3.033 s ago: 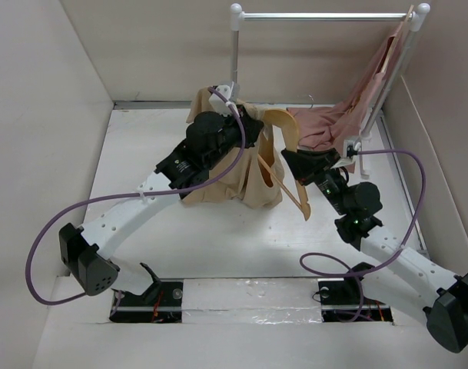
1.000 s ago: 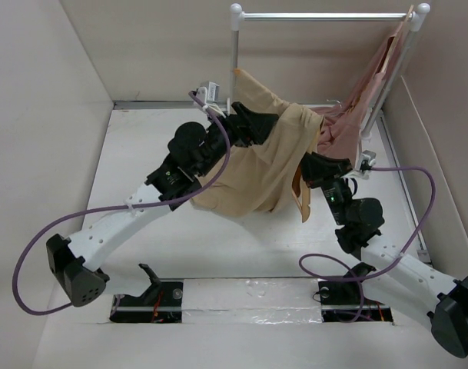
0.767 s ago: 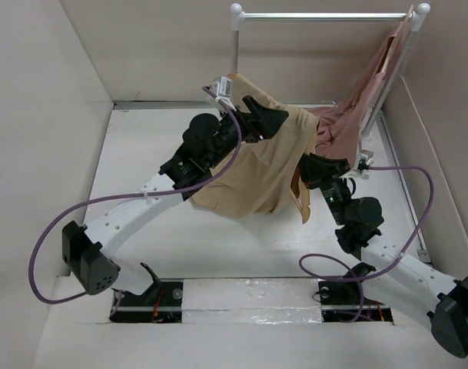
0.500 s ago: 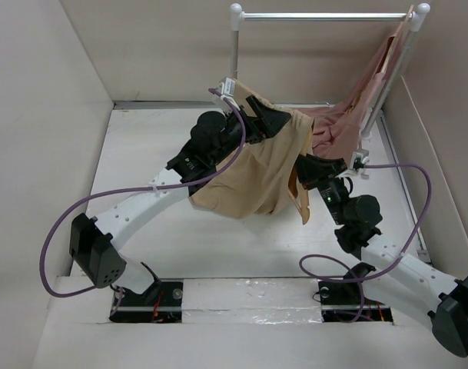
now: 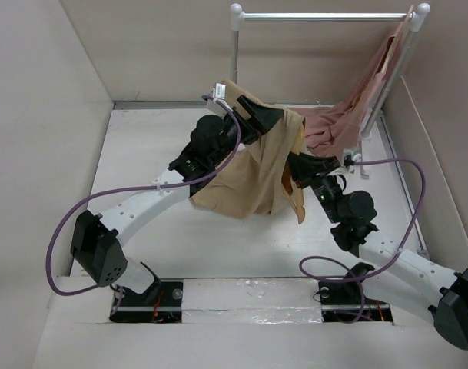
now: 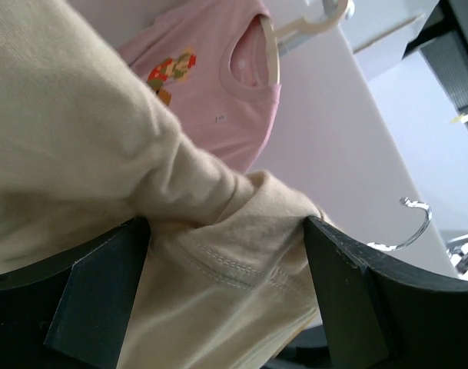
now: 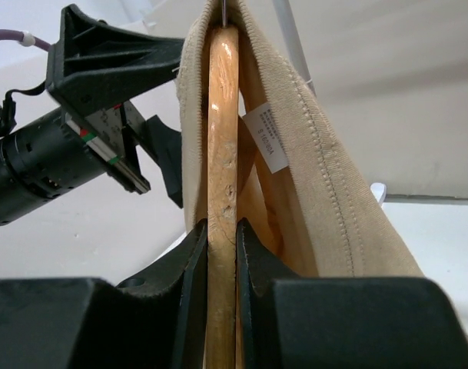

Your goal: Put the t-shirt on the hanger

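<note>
The tan t-shirt (image 5: 253, 181) hangs draped over the wooden hanger (image 5: 299, 206), of which only the lower tip shows from above. My right gripper (image 5: 301, 166) is shut on the hanger (image 7: 222, 138); the wood stands upright between its jaws (image 7: 222, 227), with the t-shirt's collar (image 7: 326, 177) and its white label over it. My left gripper (image 5: 268, 115) is at the shirt's top shoulder. Its jaws (image 6: 227, 227) stand wide open, with a fold of the t-shirt (image 6: 218, 284) bunched between them.
A dusty-pink garment (image 5: 330, 123) hangs from the silver rail (image 5: 326, 15) at the back right and trails onto the table; the left wrist view shows it (image 6: 210, 84) on a white hanger. A thin metal hook (image 6: 418, 223) shows past the tan cloth. Walls enclose the table on the left, back and right.
The hanger, bare three seconds ago, is now covered by the t-shirt. Over the last second my left gripper has moved right and opened fully, and the right arm shifted the hanger slightly left.
</note>
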Robot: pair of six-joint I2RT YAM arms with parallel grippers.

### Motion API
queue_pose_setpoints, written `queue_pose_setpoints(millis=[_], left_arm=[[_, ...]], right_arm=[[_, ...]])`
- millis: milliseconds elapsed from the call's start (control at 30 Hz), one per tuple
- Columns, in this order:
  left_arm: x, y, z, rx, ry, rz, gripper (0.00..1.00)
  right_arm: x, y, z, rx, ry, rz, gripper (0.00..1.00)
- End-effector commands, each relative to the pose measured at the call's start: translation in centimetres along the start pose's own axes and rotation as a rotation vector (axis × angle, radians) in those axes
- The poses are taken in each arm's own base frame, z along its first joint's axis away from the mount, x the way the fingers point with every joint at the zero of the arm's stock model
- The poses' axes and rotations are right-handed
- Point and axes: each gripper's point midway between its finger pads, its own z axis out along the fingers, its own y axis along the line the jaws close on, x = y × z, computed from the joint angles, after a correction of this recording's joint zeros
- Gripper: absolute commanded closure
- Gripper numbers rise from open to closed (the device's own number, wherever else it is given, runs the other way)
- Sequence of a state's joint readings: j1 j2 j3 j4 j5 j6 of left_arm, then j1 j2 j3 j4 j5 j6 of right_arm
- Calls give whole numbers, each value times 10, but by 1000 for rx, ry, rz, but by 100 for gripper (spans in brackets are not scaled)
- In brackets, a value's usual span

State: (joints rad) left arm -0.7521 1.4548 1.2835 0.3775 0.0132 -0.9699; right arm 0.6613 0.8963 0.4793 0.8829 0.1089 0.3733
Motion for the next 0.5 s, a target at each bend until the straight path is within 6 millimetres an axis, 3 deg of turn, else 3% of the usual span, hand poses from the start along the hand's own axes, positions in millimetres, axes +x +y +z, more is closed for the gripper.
queue_pose_setpoints(millis=[0, 167, 367, 467], left_arm=[[-20, -15, 3, 68, -95, -70, 21], [-26, -19, -4, 95, -129, -116, 21], [-21, 1, -2, 57, -99, -158, 21], [-18, 10, 1, 50, -92, -172, 28]], right_arm=[[-45, 31, 15, -80, -134, -24, 100], [-29, 32, 14, -60, -97, -47, 100], [-14, 30, 8, -50, -72, -108, 100], [-15, 29, 8, -36, -76, -165, 100]])
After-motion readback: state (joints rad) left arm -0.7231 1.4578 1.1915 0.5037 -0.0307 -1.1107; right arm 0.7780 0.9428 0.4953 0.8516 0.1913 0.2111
